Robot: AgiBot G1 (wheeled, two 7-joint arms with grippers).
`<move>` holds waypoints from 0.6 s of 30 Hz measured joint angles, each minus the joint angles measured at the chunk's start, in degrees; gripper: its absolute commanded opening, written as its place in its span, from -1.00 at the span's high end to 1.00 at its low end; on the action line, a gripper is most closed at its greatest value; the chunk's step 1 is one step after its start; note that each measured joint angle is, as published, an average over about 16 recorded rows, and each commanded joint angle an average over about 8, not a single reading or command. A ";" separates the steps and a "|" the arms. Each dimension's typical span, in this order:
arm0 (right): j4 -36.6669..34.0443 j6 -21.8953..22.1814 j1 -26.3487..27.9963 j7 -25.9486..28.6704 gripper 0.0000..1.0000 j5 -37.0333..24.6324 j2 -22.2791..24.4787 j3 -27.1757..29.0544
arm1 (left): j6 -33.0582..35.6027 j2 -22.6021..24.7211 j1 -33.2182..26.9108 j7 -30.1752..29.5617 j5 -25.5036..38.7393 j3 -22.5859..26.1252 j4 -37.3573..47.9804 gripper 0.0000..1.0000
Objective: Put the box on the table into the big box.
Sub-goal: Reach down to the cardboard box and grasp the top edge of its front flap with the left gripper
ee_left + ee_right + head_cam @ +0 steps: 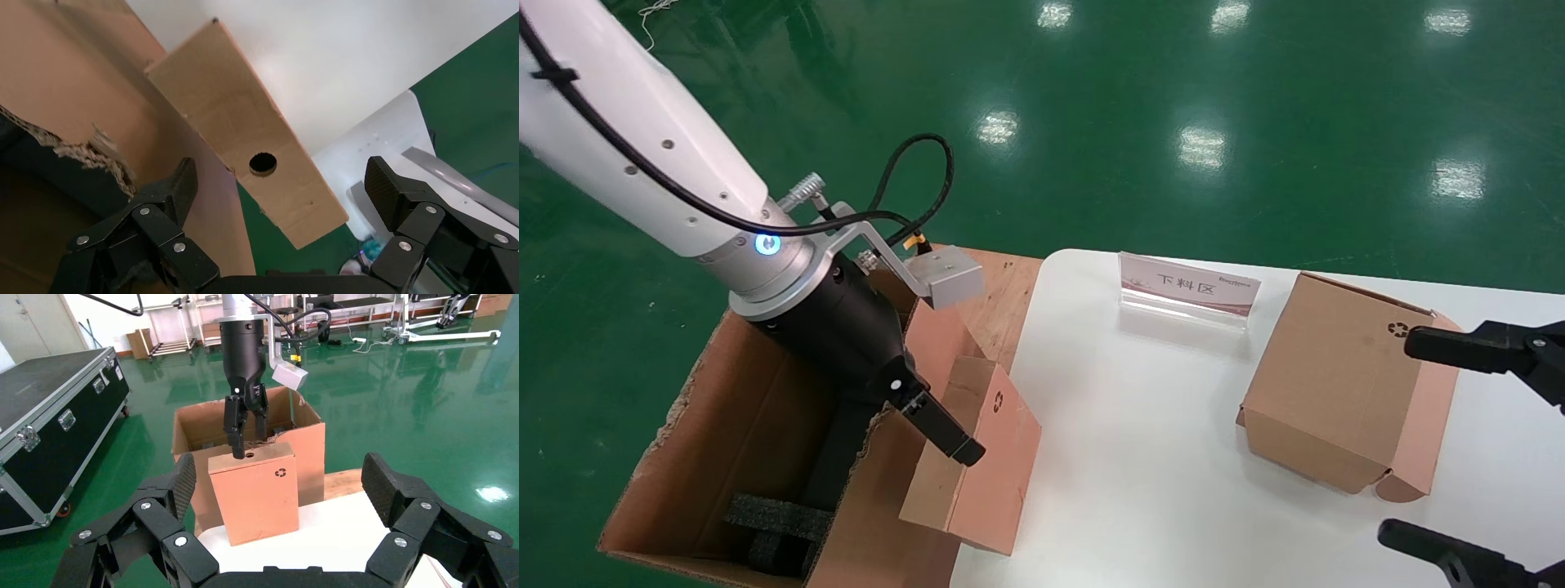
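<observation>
The box (977, 457) stands upright on its thin edge at the left edge of the white table (1140, 457), against the big box's wall; a recycling mark shows near its top corner. My left gripper (944, 433) hangs open over its top edge (245, 141), one finger on each side and not pressing it. In the right wrist view the box (257, 496) stands in front of the big box (306, 447). The big box (748, 408) sits on a wooden surface left of the table, with ragged rims. My right gripper (1406, 437) is open at the table's right side, holding nothing.
A chunkier brown carton (1344, 384) lies on the table beside my right gripper. A clear sign stand (1189, 290) is at the table's back. Black foam (772, 523) lies inside the big box. A black flight case (49, 410) stands on the green floor.
</observation>
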 measured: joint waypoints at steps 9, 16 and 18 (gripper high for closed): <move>0.00 0.00 0.00 0.00 -1.00 0.00 0.00 0.00 | 0.02 2.60 -1.77 -1.38 -0.56 5.18 2.11 -1.00; 0.00 0.00 0.00 0.00 -1.00 0.00 0.00 0.00 | -0.25 4.08 -1.76 -2.21 -0.43 7.13 3.08 -1.00; 0.00 0.00 0.00 0.00 -1.00 0.00 0.00 0.00 | -0.43 4.46 -1.59 -2.42 -0.33 7.51 3.32 -1.00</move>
